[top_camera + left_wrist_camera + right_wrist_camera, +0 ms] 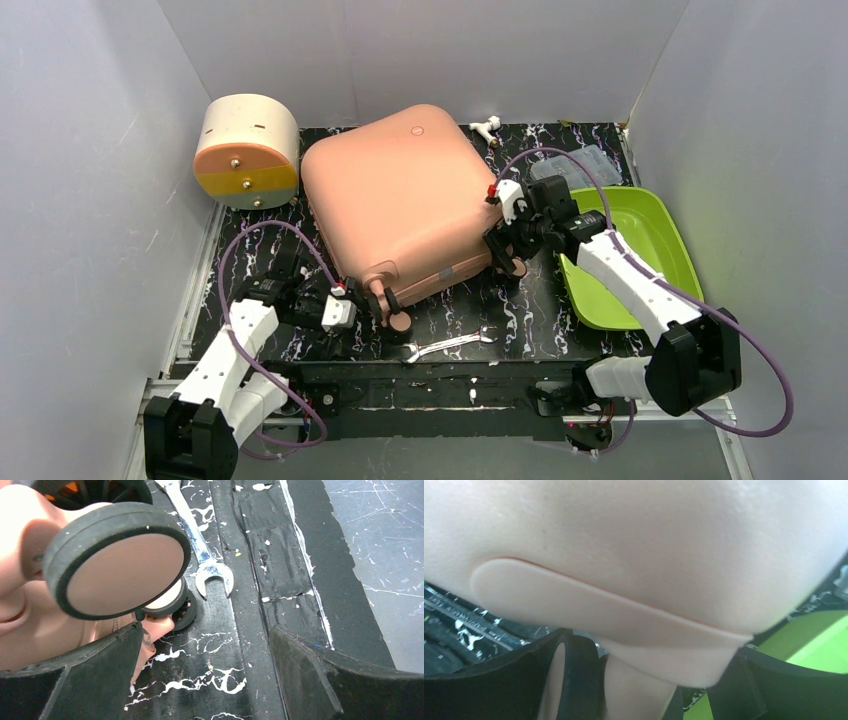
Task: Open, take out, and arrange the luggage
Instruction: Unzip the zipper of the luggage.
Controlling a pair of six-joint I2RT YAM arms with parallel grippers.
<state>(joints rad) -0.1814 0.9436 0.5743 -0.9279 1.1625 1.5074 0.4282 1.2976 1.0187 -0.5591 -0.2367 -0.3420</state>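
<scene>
— Where is the luggage found?
— The luggage [400,200] is laid flat and closed at the middle of the table [540,320]. A cream-and-orange drum box [247,150] is seen at its 10 o'clock, a lime-green tray [640,250] at 3 o'clock and a wrench [448,345] at 6 o'clock.
— How is the left gripper set?
— The left gripper [205,672] is spread wide at the luggage's 7 o'clock corner. Nothing is clamped, and a wheel [120,560] is seen just beside its left finger.
— And the right gripper?
— The right gripper [500,250] is spread wide at the 4 o'clock corner. A pink part of the luggage is seen between its fingers, but whether it is touched cannot be told.
</scene>
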